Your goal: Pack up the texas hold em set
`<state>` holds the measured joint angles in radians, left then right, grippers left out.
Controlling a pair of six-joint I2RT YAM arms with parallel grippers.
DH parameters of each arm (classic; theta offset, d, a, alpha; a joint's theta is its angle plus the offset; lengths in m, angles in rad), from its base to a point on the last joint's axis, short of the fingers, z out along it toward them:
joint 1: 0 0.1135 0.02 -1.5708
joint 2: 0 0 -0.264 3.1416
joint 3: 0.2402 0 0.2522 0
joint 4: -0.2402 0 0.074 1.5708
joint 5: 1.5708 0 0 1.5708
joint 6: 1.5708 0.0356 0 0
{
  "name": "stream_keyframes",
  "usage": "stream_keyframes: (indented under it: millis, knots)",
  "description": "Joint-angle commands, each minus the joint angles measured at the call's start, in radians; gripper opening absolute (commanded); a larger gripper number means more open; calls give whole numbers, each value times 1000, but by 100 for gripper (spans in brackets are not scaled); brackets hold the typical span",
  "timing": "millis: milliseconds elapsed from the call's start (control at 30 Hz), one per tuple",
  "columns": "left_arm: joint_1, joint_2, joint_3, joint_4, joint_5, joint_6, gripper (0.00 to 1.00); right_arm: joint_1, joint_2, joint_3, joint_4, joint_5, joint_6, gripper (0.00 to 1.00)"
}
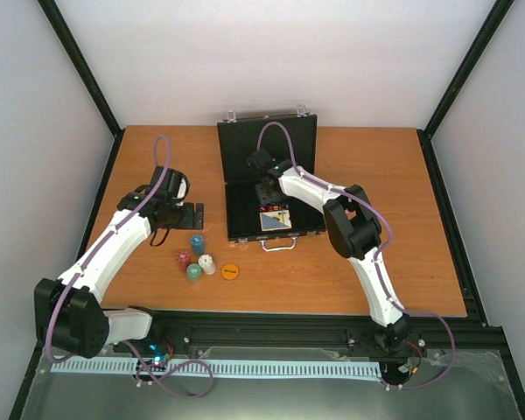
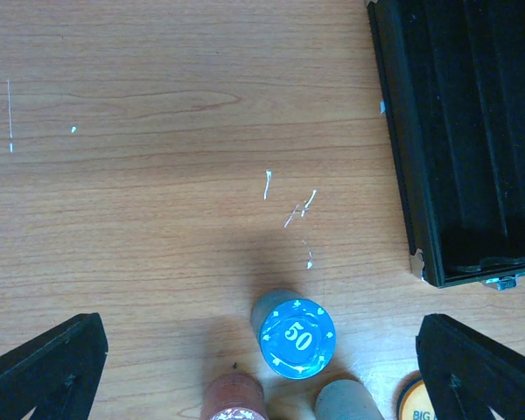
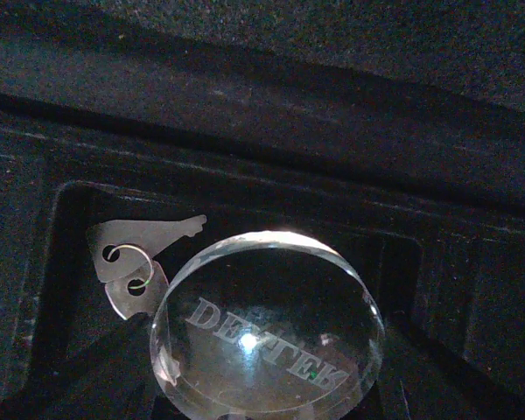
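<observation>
Right claw [image 3: 267,359] first: we see it reached down inside the open briefcase [image 1: 245,149], jaws partly spread, with the clear disc [image 3: 267,324] between them. The wrist view is dark, so we can only say the disc appears pinched, with the dark fingers [image 3: 105,367] close against its lower flanks. Just left of this claw, touching the disc's rim, two small keys [image 3: 133,262] on a ring lie in the same black recess. On the near side of the claw, toward the case handle, the card deck [image 1: 276,220] lies flat in the case.

Our left claw [image 2: 261,350] hangs over the table [image 2: 157,175] with its jaws spread wide, holding nothing. Between its fingers stands the blue chip stack [image 2: 296,337], upright, a 50 on its top chip. The red chip stack [image 2: 236,402] is just nearer than the blue one and slightly left, the white chip stack [image 1: 207,262] nearer and slightly right. The orange disc [image 2: 416,398] lies flat close to the claw's right finger. The green chip stack [image 1: 193,273] stands nearest the arm bases, beside the red and white stacks. Farther right of this claw, the briefcase's near left corner rests on the table, apart from all the chips.
</observation>
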<state>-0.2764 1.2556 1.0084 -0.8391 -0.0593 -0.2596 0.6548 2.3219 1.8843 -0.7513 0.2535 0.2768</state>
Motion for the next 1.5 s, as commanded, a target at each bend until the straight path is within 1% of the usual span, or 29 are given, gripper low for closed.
stream_keyframes:
  millis: [0,67,200,267,467,567,667,767,867,1000,1200,1333,1467]
  knots:
    - [-3,3,16,-8,-7,-18,100,-9,6,20,-14,-9,-15,70]
    - [-3,1,15,-8,-7,-19,100,-9,-3,24,-15,-19,-22,77]
    - [-3,-5,10,-8,-9,-23,100,-10,-29,31,-15,-47,-43,96]
    - [-3,-8,10,-6,-8,-24,100,-11,-45,40,-25,-67,-54,99]
    - [-3,-9,14,-3,-5,-24,100,-11,-115,76,-51,-103,-59,100]
    - [-3,-10,19,-2,-4,-25,100,-9,-138,101,-88,-149,-60,100]
    - [-3,-13,28,-5,-2,-28,100,-4,-170,77,-112,-194,-50,100]
    - [-3,-20,51,-23,-3,-35,100,13,-229,13,-120,-218,-47,100]
    - [-3,-36,85,-44,-4,-39,100,60,-300,-59,-130,-236,-56,100]
    - [-3,-55,146,-92,-10,-38,100,153,-379,-138,-172,-238,-58,100]
    - [-3,-81,209,-142,10,-37,100,310,-451,-249,-214,-234,9,100]
    - [-3,-117,213,-152,21,-34,100,390,-465,-311,-207,-260,71,100]
    - [-3,-149,211,-157,36,-29,100,464,-419,-297,-219,-283,92,100]
